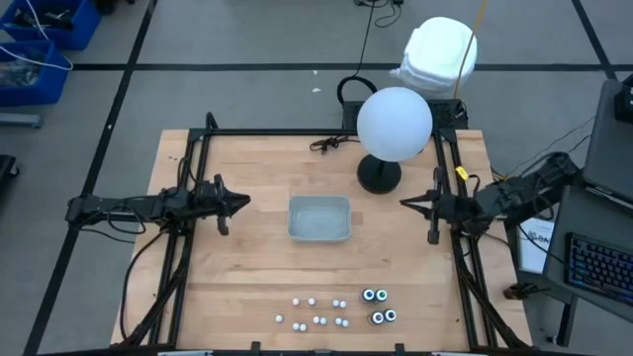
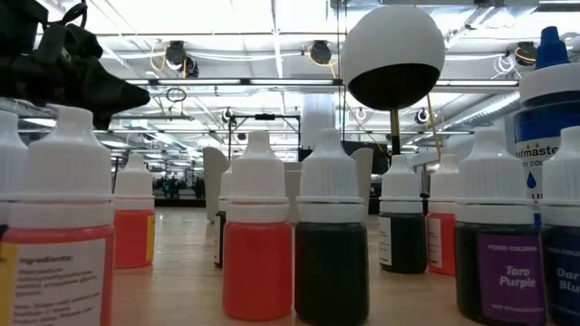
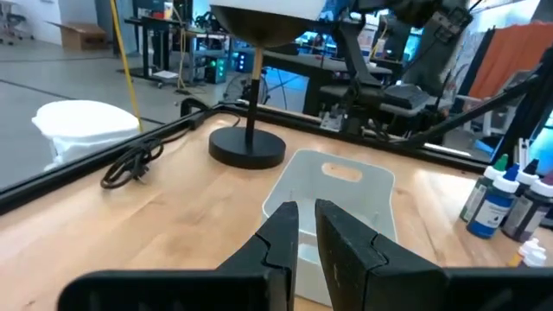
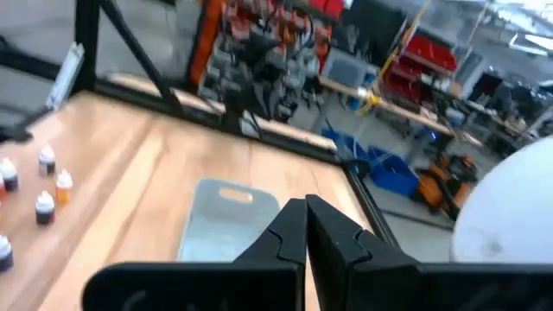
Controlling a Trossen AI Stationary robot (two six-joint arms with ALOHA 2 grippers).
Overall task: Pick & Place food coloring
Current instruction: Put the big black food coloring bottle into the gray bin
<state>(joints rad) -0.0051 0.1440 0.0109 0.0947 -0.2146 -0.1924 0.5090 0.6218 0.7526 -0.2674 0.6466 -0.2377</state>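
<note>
Overhead inspection: grey tray point(image 1: 318, 219) sits at table centre. Food coloring point(image 1: 337, 309) lies at the tray's 6 o'clock, well apart, near the table edge. Left gripper point(image 1: 241, 203) waits at 9 o'clock, right gripper point(image 1: 406, 204) at 3 o'clock, both empty. White globe lamp point(image 1: 394, 124) stands at 1 o'clock.

Low view: dropper bottles crowd the foreground, upright, white-capped.

Left wrist view: fingers point(image 3: 281, 244) show a narrow gap, holding nothing.

Right wrist view: fingers point(image 4: 292, 231) appear pressed together, though the picture is soft.
</note>
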